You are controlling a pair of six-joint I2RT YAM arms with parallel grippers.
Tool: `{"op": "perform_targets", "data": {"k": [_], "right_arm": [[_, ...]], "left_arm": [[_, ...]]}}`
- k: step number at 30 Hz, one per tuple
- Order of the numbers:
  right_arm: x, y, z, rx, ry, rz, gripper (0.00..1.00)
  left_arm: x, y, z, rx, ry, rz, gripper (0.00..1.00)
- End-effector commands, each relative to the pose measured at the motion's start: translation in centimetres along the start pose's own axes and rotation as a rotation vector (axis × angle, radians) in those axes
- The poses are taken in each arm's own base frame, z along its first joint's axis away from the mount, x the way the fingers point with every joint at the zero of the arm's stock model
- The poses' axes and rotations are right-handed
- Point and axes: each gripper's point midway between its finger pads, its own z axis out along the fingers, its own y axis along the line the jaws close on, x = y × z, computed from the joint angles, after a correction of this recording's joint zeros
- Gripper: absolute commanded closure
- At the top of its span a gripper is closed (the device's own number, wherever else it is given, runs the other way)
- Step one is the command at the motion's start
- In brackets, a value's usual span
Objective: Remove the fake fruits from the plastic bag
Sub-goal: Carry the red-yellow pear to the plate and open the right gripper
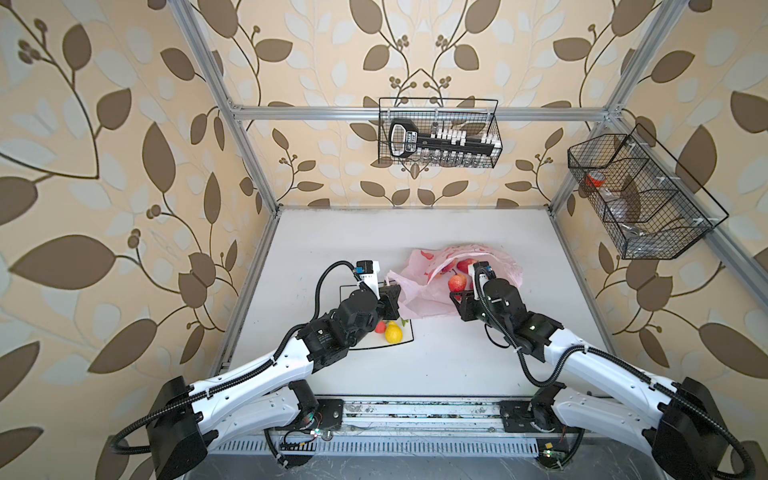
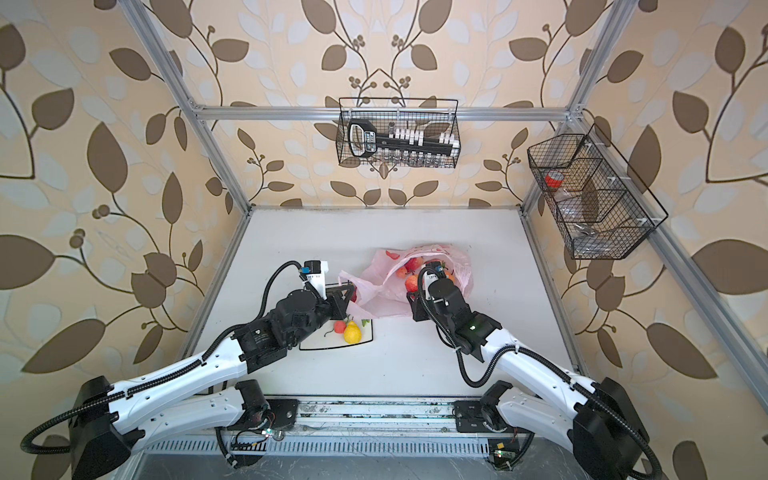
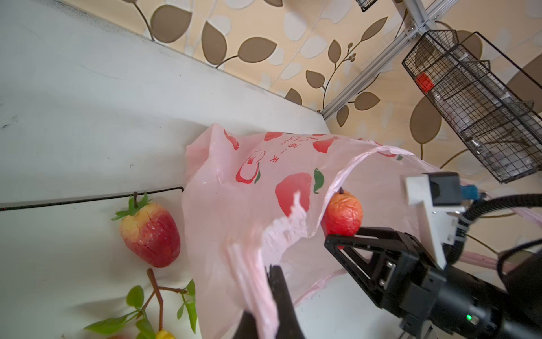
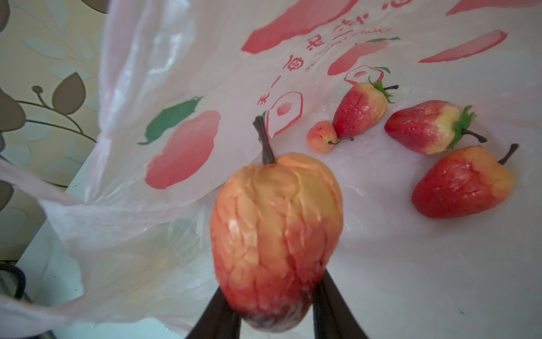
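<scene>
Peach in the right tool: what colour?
The peach is orange-yellow at its stem, red at its base; best in the right wrist view.

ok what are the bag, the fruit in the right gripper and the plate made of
The plastic bag looks like thin plastic film, translucent pink and slightly glossy: it crinkles and light passes through. The held peach seems painted foam or soft plastic: its skin is wrinkled and cracked, faintly shiny. The plate is smooth white with a black rim; ceramic or melamine, hard to tell.
</scene>
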Motion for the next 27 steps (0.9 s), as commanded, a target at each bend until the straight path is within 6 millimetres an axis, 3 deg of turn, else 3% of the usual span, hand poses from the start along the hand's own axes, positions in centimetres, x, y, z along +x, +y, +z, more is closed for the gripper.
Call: {"op": "perform_targets", "data": {"k": [1, 9, 14, 20, 27], "right_arm": [[1.1, 0.4, -1.0, -0.046, 0.04, 0.007, 0.68], [0.7, 3.7, -4.2, -0.209, -0.004, -0.042, 0.7], [1.9, 7.1, -6.0, -0.302, 0.016, -0.143, 0.7], [4.9, 11.8, -7.9, -0.392, 0.048, -0.315, 0.7], [9.4, 16.4, -5.9, -0.473, 0.12, -0.338, 0.7]], "left_arm": [[-0.9, -0.9, 0.7, 0.039, 0.008, 0.014, 1.0], [-0.6, -0.9, 1.0, 0.049, 0.031, 0.024, 1.0], [-0.8, -0.6, 0.9, 0.037, 0.037, 0.031, 1.0], [-2.2, 0.2, 1.4, 0.015, 0.048, 0.025, 1.0], [-3.7, 0.6, 1.7, 0.022, 0.075, 0.03, 1.0]]}}
